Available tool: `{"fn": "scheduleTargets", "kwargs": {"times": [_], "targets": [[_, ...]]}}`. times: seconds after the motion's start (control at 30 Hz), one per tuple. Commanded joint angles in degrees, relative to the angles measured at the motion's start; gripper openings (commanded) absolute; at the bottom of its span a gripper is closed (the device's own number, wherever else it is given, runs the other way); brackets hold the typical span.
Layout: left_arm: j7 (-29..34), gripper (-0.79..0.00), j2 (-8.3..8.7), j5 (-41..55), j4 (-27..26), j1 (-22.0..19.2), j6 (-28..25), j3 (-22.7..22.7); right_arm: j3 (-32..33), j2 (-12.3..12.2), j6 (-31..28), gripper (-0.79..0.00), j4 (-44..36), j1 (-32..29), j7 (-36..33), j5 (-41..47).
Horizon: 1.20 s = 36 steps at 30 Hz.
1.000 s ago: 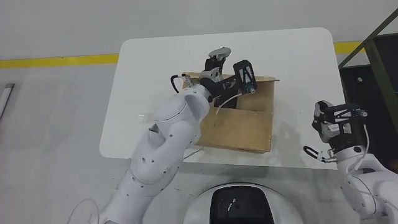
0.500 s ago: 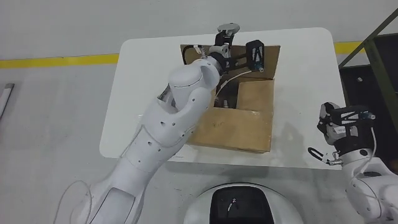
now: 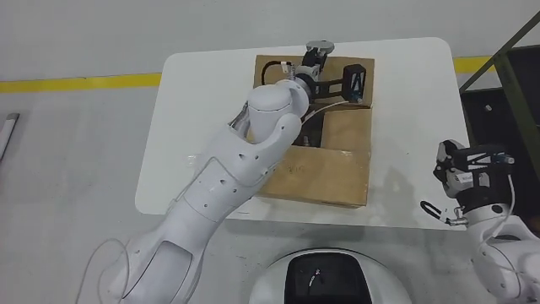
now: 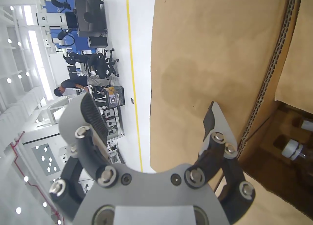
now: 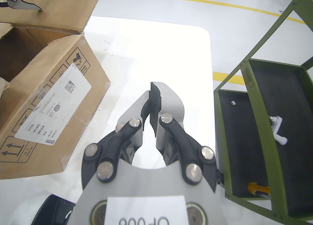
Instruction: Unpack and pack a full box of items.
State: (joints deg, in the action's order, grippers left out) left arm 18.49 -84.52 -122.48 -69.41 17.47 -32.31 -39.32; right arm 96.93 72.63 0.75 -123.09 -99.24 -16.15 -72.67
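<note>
Box [image 3: 325, 173] sits mid-table [image 3: 405, 76], slightly toward the robot's side, with its labelled side wall facing the right arm.

Change over the last second: the far flap [image 4: 207, 40] was standing up over the opening, was halfway over half a second ago, and now lies folded out nearly flat toward the far table edge. The left arm followed it across the box. The left gripper [image 4: 149, 106] is now out over that flap, claw spread wide and holding nothing. One fingertip [image 5: 36, 8] is on or just at the cardboard, the other is clear of it.

The right gripper [image 5: 152, 98] has drifted slightly back toward the robot. It hangs just inside the right table edge beside the green cart [image 5: 256, 113], well apart from the box, claw pinched together with nothing in it.

What it means: this looks like the unpack phase, flap-opening step. With the far flap down, part of the opening is exposed. A white-capped item [image 4: 291, 149] shows inside, the rest is too dark to identify. A side flap [image 3: 350, 127] covers part of the opening and the near flap [image 3: 321, 177] lies over the front half, so access isn't complete.

Likely next: fold those back before reaching in. Risk: the far flap springs back up once the finger lifts off.
</note>
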Motion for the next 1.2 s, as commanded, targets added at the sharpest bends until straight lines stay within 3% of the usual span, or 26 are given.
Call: {"fn": "scheduleTargets", "kwargs": {"times": [0.0, 0.23, 0.4, 0.5, 0.6, 0.73, 0.9, 1.03, 1.17], "targets": [[0.1, 0.0, -0.13, 0.0, 0.2, 0.1, 0.0, -0.3, -0.1, 0.0, -0.2, -0.785, 0.0, 0.2, -0.2, -0.1], [1.8, 0.0, -0.04, 4.1, -3.5, 2.0, 0.1, -4.6, 0.1, 0.0, -0.5, -0.785, -1.0, 1.4, -1.0, 0.0], [5.4, 0.0, 0.64, 7.9, -11.3, 5.3, -0.2, -9.6, 0.9, -0.1, -1.3, -0.785, -1.3, 2.3, -0.7, 0.8], [8.2, 0.0, 1.17, 12.9, -16.4, 9.4, -0.5, -13.6, 1.3, -0.1, -1.8, -0.785, -1.3, 3.2, -0.8, 2.2], [12.0, 0.0, 1.78, 17.1, -21.8, 14.1, -1.1, -17.4, 2.1, -0.4, -6.3, -0.785, -1.0, 3.3, 0.1, 1.3], [17.9, 0.0, 2.26, 24.6, -30.4, 21.6, 2.1, -22.4, 2.5, -0.6, -11.7, -0.785, -0.6, 2.4, 1.7, 3.6], [23.8, 0.0, 3.05, 30.8, -40.6, 30.2, 2.7, -27.1, 4.1, -1.3, -24.6, -0.785, -0.1, 1.8, 4.1, 7.8], [26.3, 0.0, 3.53, 36.6, -46.7, 34.8, 3.3, -31.0, 5.9, -1.9, -33.7, -0.785, 1.1, 2.2, 5.1, 12.1], [27.1, 0.0, 3.86, 40.4, -50.2, 37.6, 4.6, -33.5, 6.1, -2.0, -34.6, -0.785, 1.3, 2.3, 5.2, 12.6]]}}
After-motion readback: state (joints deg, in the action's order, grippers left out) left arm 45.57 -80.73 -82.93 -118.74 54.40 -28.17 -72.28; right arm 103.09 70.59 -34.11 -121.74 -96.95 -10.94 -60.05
